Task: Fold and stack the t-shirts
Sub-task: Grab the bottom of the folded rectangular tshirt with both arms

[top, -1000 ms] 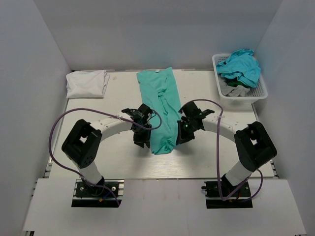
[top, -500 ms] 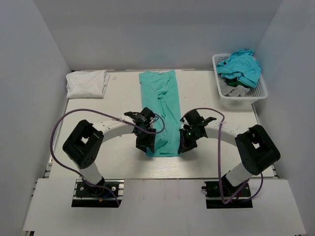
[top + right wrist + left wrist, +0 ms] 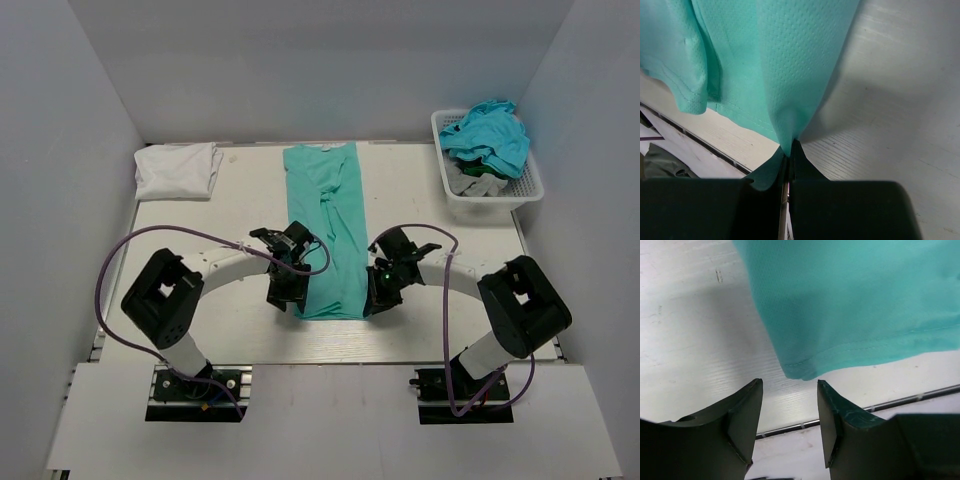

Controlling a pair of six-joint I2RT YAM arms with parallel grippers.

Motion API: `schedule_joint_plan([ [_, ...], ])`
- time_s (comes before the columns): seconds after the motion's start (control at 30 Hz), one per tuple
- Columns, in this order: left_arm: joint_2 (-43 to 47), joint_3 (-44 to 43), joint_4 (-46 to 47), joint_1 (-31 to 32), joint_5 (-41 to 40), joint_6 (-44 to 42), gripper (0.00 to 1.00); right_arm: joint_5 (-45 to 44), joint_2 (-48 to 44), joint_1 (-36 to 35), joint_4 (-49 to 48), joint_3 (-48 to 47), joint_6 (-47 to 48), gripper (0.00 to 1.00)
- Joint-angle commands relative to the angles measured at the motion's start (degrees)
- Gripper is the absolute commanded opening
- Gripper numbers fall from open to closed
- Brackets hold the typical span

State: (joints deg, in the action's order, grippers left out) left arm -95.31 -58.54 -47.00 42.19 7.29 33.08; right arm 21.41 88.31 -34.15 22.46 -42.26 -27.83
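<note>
While the right gripper (image 3: pixel 789 150) pinches the near right hem corner of the mint-green t-shirt (image 3: pixel 328 225), jaws closed tight on the cloth, the left gripper (image 3: pixel 789 385) hovers with its jaws parted and nothing between them. The shirt's near left corner lies flat on the table (image 3: pixel 230 200) just ahead of its fingertips.

The shirt runs down the middle of the table as a long narrow strip, collar end at the far edge and hem end toward the arms. A white t-shirt (image 3: pixel 178 168) (folded into a neat block) sits at the far left corner. Turquoise-blue t-shirts (image 3: pixel 490 135) fill a white mesh basket (image 3: pixel 530 185) at the far right.

The fabric is a light, limp knit. It tents up where the right jaws lift it, and it should sag from any pinch and slide easily over the smooth tabletop. The stitched hem corners offer the firmest hold, taken on both sides together so the strip folds evenly. Whether the right jaws catch every layer is hard to tell from the wrist view.
</note>
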Motion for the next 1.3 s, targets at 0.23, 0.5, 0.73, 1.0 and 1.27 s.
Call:
schedule_joint_plan([
  [0.23,0.83,1.33,3.76,0.26,1.24,1.81,0.59,0.65,-2.71,-0.13,-1.01,0.95,0.23,0.0],
  [0.5,-3.47,3.0,6.84,0.26,2.12,1.81,0.59,0.83,-2.53,-0.21,-1.89,1.39,-0.38,0.0],
  [0.73,-5.24,3.52,6.84,0.26,3.17,1.28,0.3,1.09,-2.44,-0.3,-2.24,2.01,-0.9,0.0],
  [1.0,-4.72,0.29,4.65,0.26,0.54,1.28,0.0,0.57,-2.62,-0.39,-2.33,0.69,0.32,0.0],
  [1.27,0.91,-9.3,-2.03,-1.15,-7.61,3.13,0.0,-6.63,-7.8,0.05,-2.25,-6.5,0.68,0.0],
])
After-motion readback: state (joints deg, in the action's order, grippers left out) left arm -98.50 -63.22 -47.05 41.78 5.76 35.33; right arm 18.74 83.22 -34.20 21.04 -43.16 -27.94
